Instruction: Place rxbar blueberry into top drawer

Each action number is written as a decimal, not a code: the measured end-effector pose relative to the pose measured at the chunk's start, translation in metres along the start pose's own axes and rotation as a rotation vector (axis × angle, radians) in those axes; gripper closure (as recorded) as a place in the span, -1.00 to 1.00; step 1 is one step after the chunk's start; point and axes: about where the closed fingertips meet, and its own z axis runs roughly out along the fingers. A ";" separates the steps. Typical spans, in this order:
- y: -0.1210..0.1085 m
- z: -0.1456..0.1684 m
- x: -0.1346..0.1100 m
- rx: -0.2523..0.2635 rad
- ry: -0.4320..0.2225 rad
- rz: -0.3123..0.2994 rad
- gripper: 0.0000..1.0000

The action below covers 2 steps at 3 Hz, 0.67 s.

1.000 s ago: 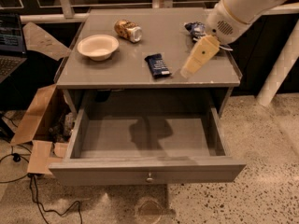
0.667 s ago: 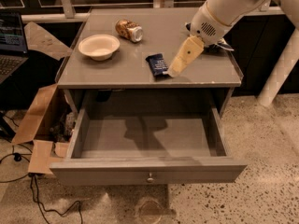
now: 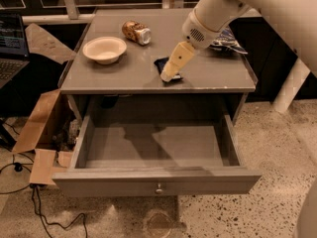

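The rxbar blueberry (image 3: 161,62), a small flat navy-blue bar, lies on the grey cabinet top (image 3: 129,73) near its front edge. My gripper (image 3: 169,75), with cream fingers, points down over the bar and covers most of it. The top drawer (image 3: 156,178) is pulled wide open below the cabinet top. Its inside shows bare grey and its front panel has one small round knob (image 3: 159,189).
On the cabinet top stand a cream bowl (image 3: 104,49), a tipped brown can (image 3: 136,32) and a blue-and-white chip bag (image 3: 225,39) at the right behind my arm. Cardboard flaps (image 3: 39,128) and cables lie on the floor at the left. A laptop (image 3: 11,46) is at far left.
My gripper has moved left and down, from the right side of the cabinet top to directly over the bar. The bar and drawer have not moved.
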 end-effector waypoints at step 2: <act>-0.006 0.009 0.012 -0.024 0.011 0.082 -1.00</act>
